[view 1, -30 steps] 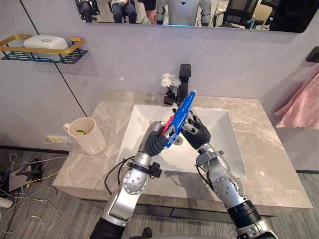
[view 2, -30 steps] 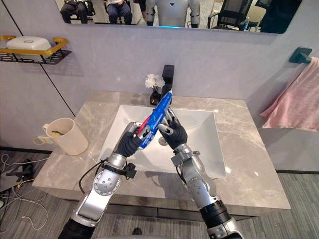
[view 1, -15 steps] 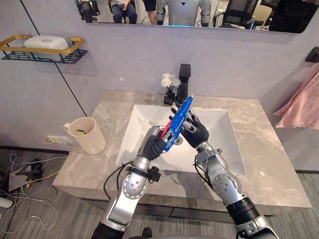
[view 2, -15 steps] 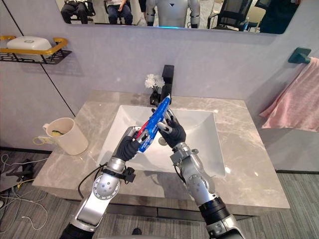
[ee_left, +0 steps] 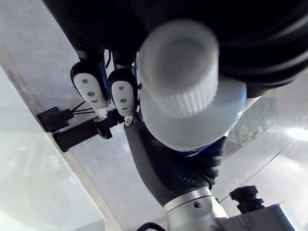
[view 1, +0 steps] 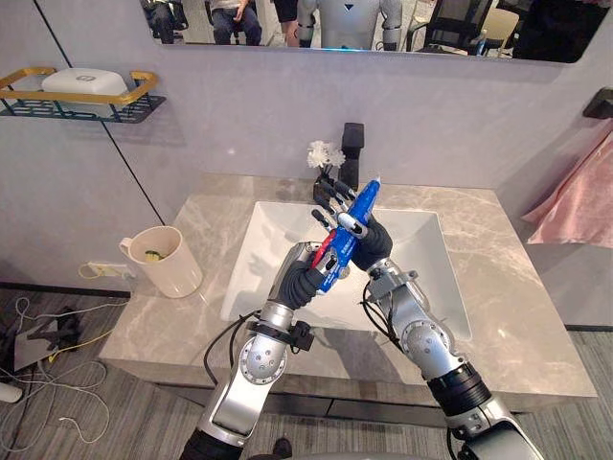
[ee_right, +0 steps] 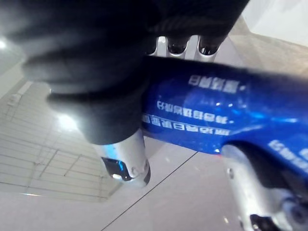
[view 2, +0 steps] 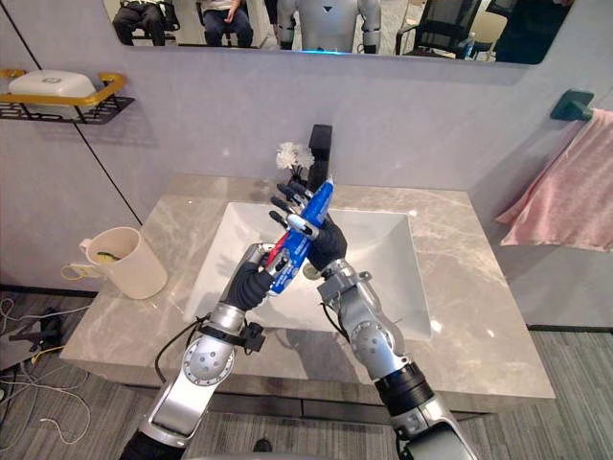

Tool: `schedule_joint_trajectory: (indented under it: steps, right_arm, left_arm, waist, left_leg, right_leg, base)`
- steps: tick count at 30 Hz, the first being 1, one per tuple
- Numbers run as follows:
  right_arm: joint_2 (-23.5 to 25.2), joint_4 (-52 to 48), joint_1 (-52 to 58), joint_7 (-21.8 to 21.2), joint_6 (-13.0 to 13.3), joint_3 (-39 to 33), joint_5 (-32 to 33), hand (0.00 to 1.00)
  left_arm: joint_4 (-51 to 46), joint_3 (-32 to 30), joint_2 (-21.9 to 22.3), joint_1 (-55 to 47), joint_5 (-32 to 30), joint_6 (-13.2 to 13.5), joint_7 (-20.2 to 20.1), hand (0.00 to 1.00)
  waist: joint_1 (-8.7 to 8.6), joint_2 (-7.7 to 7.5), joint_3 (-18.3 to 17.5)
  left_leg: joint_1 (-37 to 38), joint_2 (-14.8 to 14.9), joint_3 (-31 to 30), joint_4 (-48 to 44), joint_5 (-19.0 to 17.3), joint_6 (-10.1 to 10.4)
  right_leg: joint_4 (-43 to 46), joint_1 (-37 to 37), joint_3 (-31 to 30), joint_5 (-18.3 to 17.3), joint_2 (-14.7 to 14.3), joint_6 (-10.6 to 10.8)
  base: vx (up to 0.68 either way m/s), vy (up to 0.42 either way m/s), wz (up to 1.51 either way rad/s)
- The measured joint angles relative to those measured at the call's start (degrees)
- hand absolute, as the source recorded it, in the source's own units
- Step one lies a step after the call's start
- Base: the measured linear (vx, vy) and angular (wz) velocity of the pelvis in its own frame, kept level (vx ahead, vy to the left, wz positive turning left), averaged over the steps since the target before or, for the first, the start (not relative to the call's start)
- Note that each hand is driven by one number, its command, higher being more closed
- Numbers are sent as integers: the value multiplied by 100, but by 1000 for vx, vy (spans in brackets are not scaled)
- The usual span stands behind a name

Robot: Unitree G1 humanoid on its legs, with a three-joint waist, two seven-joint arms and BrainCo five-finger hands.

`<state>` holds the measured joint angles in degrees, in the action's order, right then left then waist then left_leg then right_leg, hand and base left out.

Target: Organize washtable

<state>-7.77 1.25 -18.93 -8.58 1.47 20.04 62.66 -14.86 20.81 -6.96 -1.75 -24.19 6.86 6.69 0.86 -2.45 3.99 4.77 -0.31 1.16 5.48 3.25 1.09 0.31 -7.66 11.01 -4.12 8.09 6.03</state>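
A blue toothpaste tube [view 1: 358, 207] with a red patch is held slanting above the white sink basin [view 1: 421, 278]. My left hand [view 1: 305, 278] is shut on its lower end, where the white cap [ee_left: 179, 72] shows close up. My right hand [view 1: 370, 247] grips the tube's middle from the right. Its thumb is curled across the front of the blue tube [ee_right: 216, 125], and its fingers reach past behind it. The tube's upper tip points toward the black faucet [view 1: 352, 153].
A small vase of white flowers [view 1: 326, 155] stands beside the faucet. A cream mug [view 1: 163, 261] sits on the marble counter at left. A wall shelf [view 1: 144, 91] holds a white soap box, and a pink towel [view 1: 579, 206] hangs at right.
My right hand has gone from lying flat against the tube's side to closing on it, thumb over the front. The left hand keeps its hold on the lower end.
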Motion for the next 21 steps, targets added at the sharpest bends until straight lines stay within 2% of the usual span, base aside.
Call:
schedule_joint_trajectory:
  steps: [9, 10, 21]
  right_arm:
    - [97, -2, -189, -17, 13, 98, 17, 100]
    - [103, -2, -190, -17, 13, 100, 17, 100]
    - [85, -173, -190, -28, 33, 98, -33, 100]
  left_arm:
    - [76, -9, -1, -15, 0, -12, 98, 100]
    - [77, -12, 0, -22, 0, -11, 99, 0]
    - [-219, -157, -10, -235, 9, 0, 152, 0]
  waist:
    - [2, 14, 9]
    - [1, 15, 10]
    - [0, 39, 25]
  left_leg:
    - [0, -2, 0, -1, 0, 0]
    - [1, -3, -1, -1, 0, 0]
    - [11, -12, 1, -1, 0, 0]
  right_leg:
    - [1, 0, 1, 0, 1, 1]
    - [2, -1, 1, 0, 2, 1]
    - [4, -10, 1, 0, 4, 0]
  base:
    - [0, 0, 0]
    - [0, 0, 0]
    - [0, 0, 0]
